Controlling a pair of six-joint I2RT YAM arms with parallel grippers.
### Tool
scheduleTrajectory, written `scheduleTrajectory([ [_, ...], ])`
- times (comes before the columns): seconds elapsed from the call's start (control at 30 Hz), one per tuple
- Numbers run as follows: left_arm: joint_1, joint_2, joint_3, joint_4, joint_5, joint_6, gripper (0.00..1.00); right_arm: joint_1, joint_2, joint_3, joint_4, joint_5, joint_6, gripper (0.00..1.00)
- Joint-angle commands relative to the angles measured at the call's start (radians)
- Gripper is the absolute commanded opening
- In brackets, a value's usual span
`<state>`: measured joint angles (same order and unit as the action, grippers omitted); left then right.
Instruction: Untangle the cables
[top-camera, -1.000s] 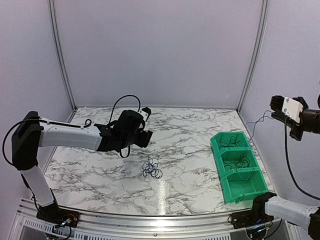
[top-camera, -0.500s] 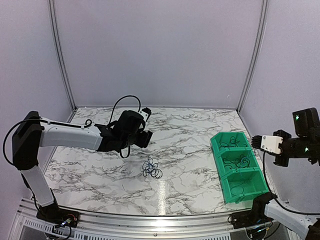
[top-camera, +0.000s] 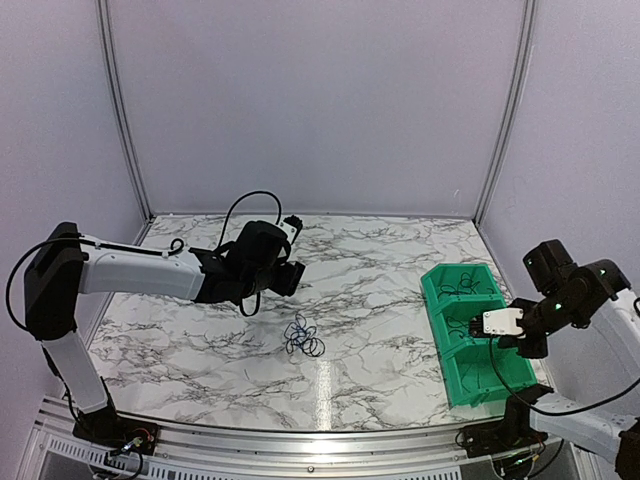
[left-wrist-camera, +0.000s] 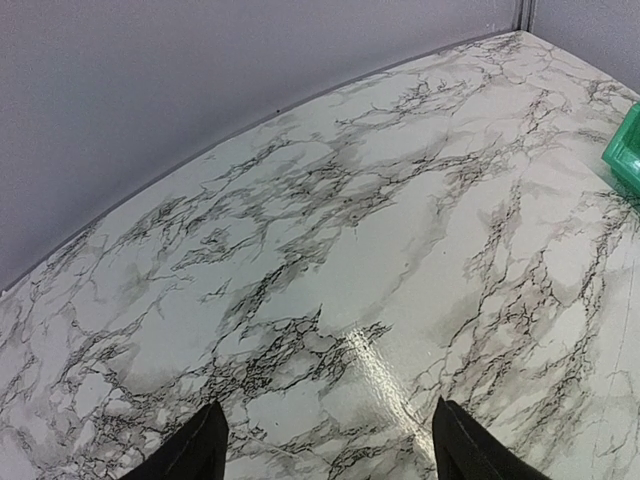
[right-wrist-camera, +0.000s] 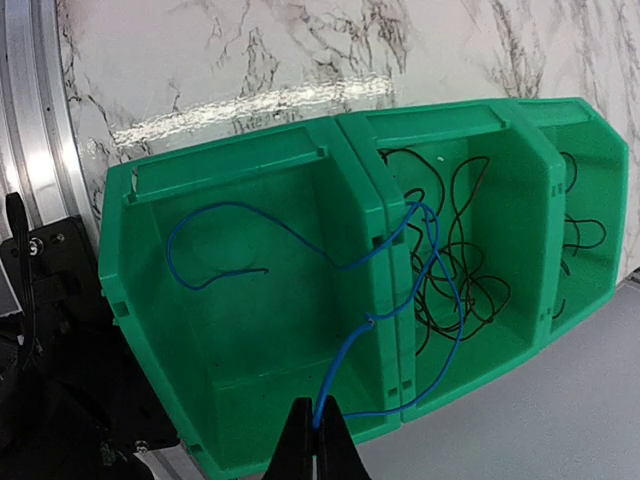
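While the right claw (right-wrist-camera: 318, 440) hangs over the green plastic three-compartment bin (right-wrist-camera: 250, 150) at the right edge of the white marble-patterned tabletop (left-wrist-camera: 380, 250), its jaws are pinched tight on a thin blue wire (right-wrist-camera: 240, 215), so the step in hand looks like dropping off a freed strand. That wire curls across the floor of the compartment nearest the arm bases and drapes over the divider into the middle one, which holds a loose heap of thin black wires (right-wrist-camera: 470, 260). The far compartment shows another black strand (right-wrist-camera: 580, 230). The next move probably calls for opening the jaws so the wire settles in one compartment. The small tangle of blue and black wires (top-camera: 302, 337) lies mid-tabletop, and the left claw (left-wrist-camera: 325, 458) hovers near it, wide open and empty.
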<state>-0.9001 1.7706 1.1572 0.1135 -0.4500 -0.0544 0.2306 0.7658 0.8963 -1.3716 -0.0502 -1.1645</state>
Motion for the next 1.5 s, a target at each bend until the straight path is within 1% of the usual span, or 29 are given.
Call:
scheduleTrajectory([
  [0.0, 0.001, -0.011, 0.017, -0.021, -0.009, 0.017, 0.72, -0.007, 0.039, 0.010, -0.004, -0.011, 0.019, 0.00],
  [0.1, 0.001, -0.004, 0.020, -0.022, -0.011, 0.019, 0.72, -0.007, 0.039, 0.075, -0.004, -0.015, 0.041, 0.00],
  [0.2, 0.001, 0.003, 0.023, -0.023, -0.009, 0.019, 0.72, -0.007, 0.004, 0.165, -0.004, -0.039, 0.030, 0.00],
  [0.33, 0.000, 0.015, 0.027, -0.024, -0.008, 0.021, 0.72, -0.006, -0.056, 0.274, -0.004, -0.117, 0.022, 0.00],
  [0.47, 0.000, 0.024, 0.033, -0.027, -0.004, 0.021, 0.72, -0.006, -0.162, 0.314, -0.004, -0.198, -0.052, 0.00],
  [0.63, 0.000, 0.029, 0.032, -0.027, -0.003, 0.021, 0.72, -0.007, -0.298, 0.256, -0.006, -0.180, -0.123, 0.00],
  [0.83, 0.000, 0.035, 0.034, -0.029, 0.006, 0.017, 0.72, -0.007, -0.344, 0.216, -0.004, -0.167, -0.125, 0.00],
  [0.97, 0.001, 0.035, 0.036, -0.031, 0.012, 0.013, 0.72, -0.007, -0.373, 0.092, 0.001, -0.130, -0.129, 0.00],
  [1.0, 0.001, 0.035, 0.035, -0.032, 0.014, 0.012, 0.72, -0.007, -0.379, 0.052, 0.018, -0.109, -0.120, 0.00],
  [1.07, 0.001, 0.034, 0.037, -0.035, 0.023, 0.007, 0.72, -0.007, -0.398, -0.002, 0.107, -0.082, -0.061, 0.00],
  [1.1, 0.000, 0.036, 0.039, -0.036, 0.039, 0.006, 0.72, -0.007, -0.406, -0.017, 0.124, -0.095, -0.054, 0.00],
  [1.17, 0.000, 0.033, 0.043, -0.040, 0.157, 0.009, 0.68, -0.007, -0.421, -0.035, 0.153, -0.137, -0.055, 0.00],
  [1.23, -0.002, 0.028, 0.042, -0.022, 0.352, -0.006, 0.62, -0.007, -0.433, -0.020, 0.199, -0.178, -0.025, 0.00],
  [1.33, -0.021, 0.028, 0.047, 0.061, 0.605, -0.093, 0.56, -0.007, -0.427, 0.046, 0.278, -0.224, 0.048, 0.00],
  [1.4, -0.058, 0.059, 0.083, 0.105, 0.683, -0.132, 0.55, -0.007, -0.405, 0.103, 0.331, -0.269, 0.134, 0.00],
  [1.47, -0.123, 0.118, 0.163, 0.112, 0.686, -0.115, 0.55, -0.007, -0.376, 0.151, 0.358, -0.322, 0.196, 0.00],
])
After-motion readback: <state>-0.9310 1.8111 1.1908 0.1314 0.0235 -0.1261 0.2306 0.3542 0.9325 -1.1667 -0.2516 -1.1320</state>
